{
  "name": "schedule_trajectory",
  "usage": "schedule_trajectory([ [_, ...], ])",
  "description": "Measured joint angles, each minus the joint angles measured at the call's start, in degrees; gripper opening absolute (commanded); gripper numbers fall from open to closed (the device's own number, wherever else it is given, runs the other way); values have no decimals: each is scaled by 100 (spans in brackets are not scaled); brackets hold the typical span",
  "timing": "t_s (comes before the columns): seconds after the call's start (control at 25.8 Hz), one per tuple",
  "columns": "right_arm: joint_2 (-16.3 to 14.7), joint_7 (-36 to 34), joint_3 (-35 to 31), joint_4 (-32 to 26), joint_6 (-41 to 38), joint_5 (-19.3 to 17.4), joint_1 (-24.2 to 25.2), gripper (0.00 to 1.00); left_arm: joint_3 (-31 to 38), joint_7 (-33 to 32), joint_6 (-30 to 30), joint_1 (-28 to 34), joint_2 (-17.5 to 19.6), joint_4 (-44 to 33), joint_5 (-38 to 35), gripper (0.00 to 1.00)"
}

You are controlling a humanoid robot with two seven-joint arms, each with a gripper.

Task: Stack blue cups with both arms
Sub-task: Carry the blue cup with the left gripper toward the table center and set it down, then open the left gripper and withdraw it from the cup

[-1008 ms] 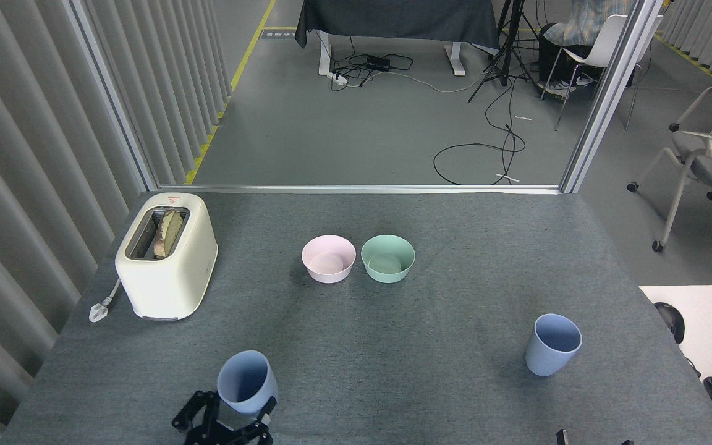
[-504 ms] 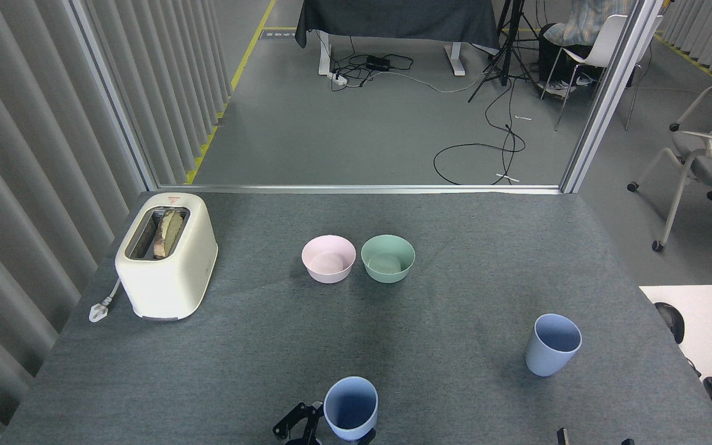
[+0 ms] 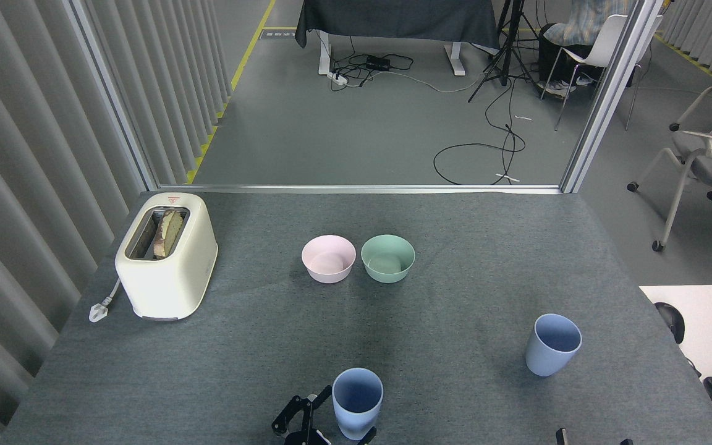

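Note:
One pale blue cup (image 3: 357, 402) stands upright near the table's front edge, at the centre. My left gripper (image 3: 335, 430) comes up from the bottom edge and is open around it, with black fingers (image 3: 297, 415) on its left side and a tip at its lower right. The other blue cup (image 3: 552, 344) stands alone at the right, open end up. Of my right gripper (image 3: 591, 439), only two small black tips poke in at the bottom right edge, below that cup and apart from it. They are too small to show its state.
A cream toaster (image 3: 167, 254) with bread in its slot sits at the left, its plug beside it. A pink bowl (image 3: 329, 258) and a green bowl (image 3: 387, 258) stand side by side mid-table. A white desk (image 3: 702, 321) with a keyboard adjoins the right edge.
My left gripper carried its blue cup from the front left to the front centre, and the cup went from tilted to upright. The right cup and both bowls stayed put.

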Motion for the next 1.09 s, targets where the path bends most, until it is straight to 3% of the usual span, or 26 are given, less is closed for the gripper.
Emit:
schedule_trajectory([
  [0.35,0,2,-5,5,0,0,-3,100,13,60,-16,94,67,-68,-4,99],
  [0.58,0,11,-4,5,0,0,-79,100,181,157,-33,258,345,-118,45,99],
  [1.09,-38,13,39,114,51,22,-324,100,2582,296,37,884,1102,29,1327,99],
])
